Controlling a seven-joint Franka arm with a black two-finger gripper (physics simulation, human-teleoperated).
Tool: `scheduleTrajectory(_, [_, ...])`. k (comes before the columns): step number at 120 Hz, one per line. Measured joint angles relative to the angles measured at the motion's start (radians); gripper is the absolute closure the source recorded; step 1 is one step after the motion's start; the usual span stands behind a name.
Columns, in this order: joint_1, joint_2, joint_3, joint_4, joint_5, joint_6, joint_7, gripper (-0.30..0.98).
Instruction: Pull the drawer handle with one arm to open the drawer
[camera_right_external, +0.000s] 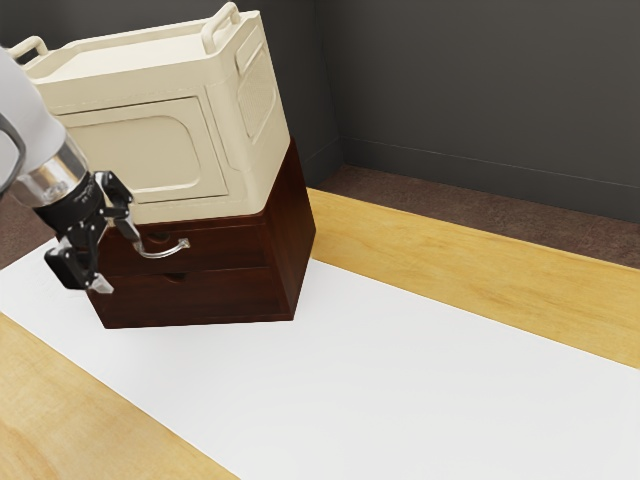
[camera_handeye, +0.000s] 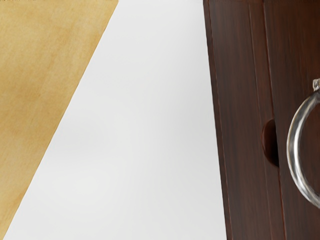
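My gripper (camera_right_external: 116, 248) stands open in front of the dark brown cabinet (camera_right_external: 295, 240), its fingers wide apart. The upper finger overlaps the near end of the curved silver handle (camera_right_external: 165, 254) in the exterior view; contact cannot be told. Nothing is visible between the fingers. The handle is on the upper drawer (camera_right_external: 235, 243), whose front looks flush with the cabinet. Below it is the lower drawer (camera_right_external: 225, 296), with a small notch at its top edge. In the wrist view the handle (camera_handeye: 295, 145) curves beside the notch (camera_handeye: 271, 143).
A large cream storage box (camera_right_external: 150, 150) with raised end handles rests on top of the cabinet. Beneath the cabinet lies a white mat (camera_right_external: 360, 390) on a wooden table (camera_right_external: 480, 265). Dark grey walls (camera_right_external: 480, 90) stand behind.
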Motion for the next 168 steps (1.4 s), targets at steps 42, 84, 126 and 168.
scheduleTrajectory(42, [0.045,0.006,-0.022,-0.044,0.000,0.089,-0.028,0.00])
scheduleTrajectory(84, [0.067,0.063,-0.022,-0.045,-0.008,0.162,-0.032,0.00])
scheduleTrajectory(126, [0.070,0.116,-0.022,-0.043,-0.012,0.210,-0.030,0.00])
scheduleTrajectory(168, [0.076,0.152,-0.022,-0.038,-0.012,0.241,-0.023,0.00])
